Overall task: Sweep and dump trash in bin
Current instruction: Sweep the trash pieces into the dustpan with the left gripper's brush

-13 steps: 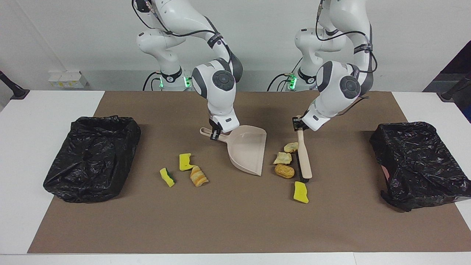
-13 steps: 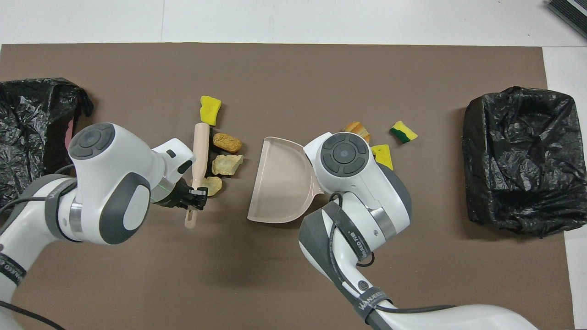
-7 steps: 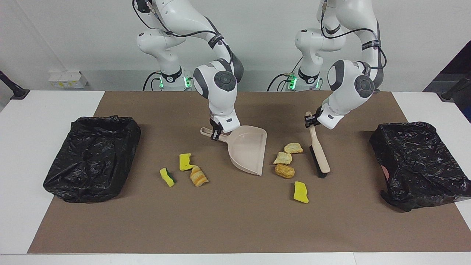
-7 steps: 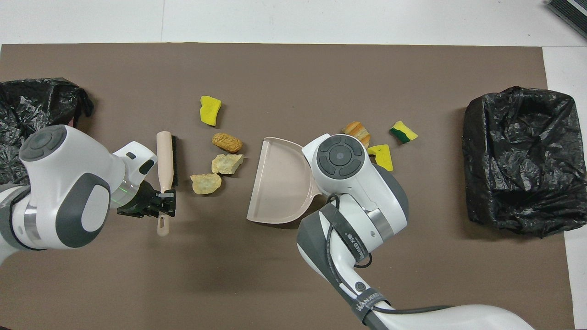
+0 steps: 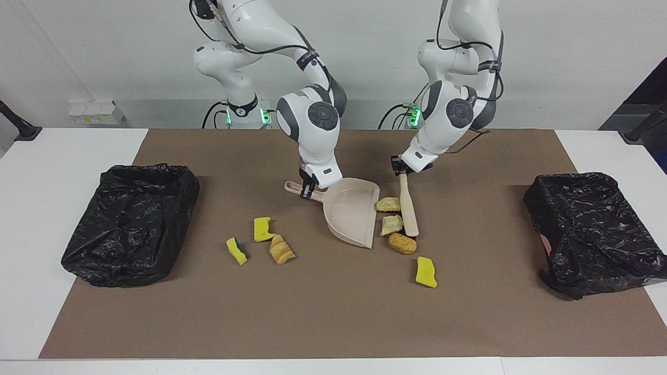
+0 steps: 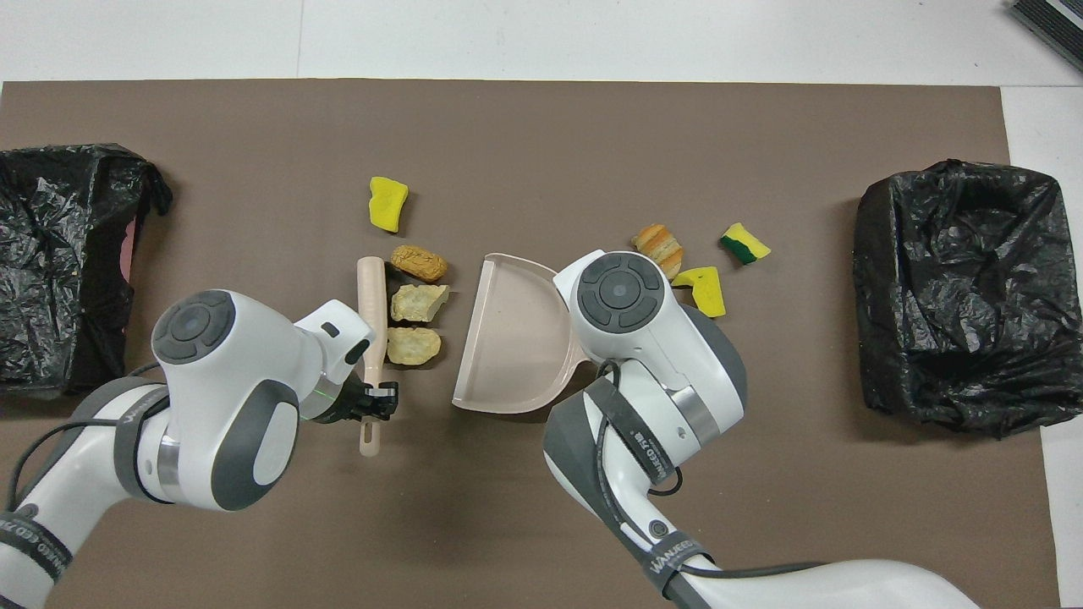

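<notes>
Two black-lined bins (image 5: 130,224) (image 5: 594,232) are set at the counter's ends, at three and nine o'clock from the dustpan (image 5: 351,211). The dustpan's handle is clamped in the right gripper (image 5: 307,188) jaws; the brush (image 5: 408,208) handle is clamped in the left gripper (image 5: 400,167) jaws. Within the last second the brush has been swung back and driven in, so two pale chunks (image 5: 388,204) (image 5: 391,224) are now pressed near the pan's mouth. Seven scraps remain unswept: the two pale chunks, a brown lump (image 5: 402,242), a yellow sponge piece (image 5: 425,271), and three (image 5: 263,229) (image 5: 282,249) (image 5: 237,250) at the pan's closed side.
</notes>
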Motion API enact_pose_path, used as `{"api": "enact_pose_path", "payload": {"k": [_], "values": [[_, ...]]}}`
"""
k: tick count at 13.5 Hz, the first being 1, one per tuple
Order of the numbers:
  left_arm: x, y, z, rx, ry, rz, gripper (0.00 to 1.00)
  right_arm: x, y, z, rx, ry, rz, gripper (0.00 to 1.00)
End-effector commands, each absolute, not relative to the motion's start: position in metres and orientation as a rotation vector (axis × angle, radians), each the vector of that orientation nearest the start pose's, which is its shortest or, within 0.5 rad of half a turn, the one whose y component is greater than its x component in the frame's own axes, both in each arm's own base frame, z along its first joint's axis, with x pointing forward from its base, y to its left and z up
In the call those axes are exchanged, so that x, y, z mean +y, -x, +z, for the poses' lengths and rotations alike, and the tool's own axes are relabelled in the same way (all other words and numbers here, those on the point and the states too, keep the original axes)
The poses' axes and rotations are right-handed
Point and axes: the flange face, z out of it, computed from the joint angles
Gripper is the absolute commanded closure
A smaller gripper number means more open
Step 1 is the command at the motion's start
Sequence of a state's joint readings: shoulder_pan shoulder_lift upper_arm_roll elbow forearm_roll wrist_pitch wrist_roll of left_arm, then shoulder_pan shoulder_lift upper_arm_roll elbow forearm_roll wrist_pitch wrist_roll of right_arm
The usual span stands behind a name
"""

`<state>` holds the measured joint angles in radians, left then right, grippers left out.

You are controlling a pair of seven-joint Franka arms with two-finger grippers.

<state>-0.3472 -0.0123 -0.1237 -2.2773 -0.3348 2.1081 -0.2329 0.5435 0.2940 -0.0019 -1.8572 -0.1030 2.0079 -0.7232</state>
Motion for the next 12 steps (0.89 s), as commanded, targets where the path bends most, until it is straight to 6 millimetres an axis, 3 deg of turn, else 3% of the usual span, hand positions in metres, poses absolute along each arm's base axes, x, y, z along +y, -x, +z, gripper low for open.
{"api": "enact_pose_path", "payload": {"k": [1, 3, 5, 7, 9, 11, 12], "values": [[-0.268, -0.433, 0.361, 0.164, 3.360, 0.408, 1.00, 0.311, -0.523, 0.347, -1.960, 2.570, 0.245, 1.00], [-0.273, -0.432, 0.373, 0.219, 3.356, 0.458, 1.00, 0.311, -0.523, 0.347, -1.960, 2.570, 0.245, 1.00], [-0.273, -0.433, 0.407, 0.259, 3.357, 0.494, 1.00, 0.311, -0.523, 0.347, -1.958, 2.572, 0.245, 1.00], [-0.259, -0.449, 0.443, 0.257, 3.352, 0.537, 1.00, 0.311, -0.522, 0.347, -1.953, 2.575, 0.255, 1.00], [-0.236, -0.471, 0.449, 0.285, 3.308, 0.510, 1.00, 0.311, -0.522, 0.347, -1.952, 2.575, 0.257, 1.00], [-0.216, -0.487, 0.450, 0.501, 3.234, 0.427, 1.00, 0.312, -0.523, 0.348, -1.951, 2.577, 0.255, 1.00], [-0.204, -0.505, 0.450, 0.545, 3.225, 0.397, 1.00, 0.312, -0.522, 0.349, -1.950, 2.577, 0.257, 1.00]]}}
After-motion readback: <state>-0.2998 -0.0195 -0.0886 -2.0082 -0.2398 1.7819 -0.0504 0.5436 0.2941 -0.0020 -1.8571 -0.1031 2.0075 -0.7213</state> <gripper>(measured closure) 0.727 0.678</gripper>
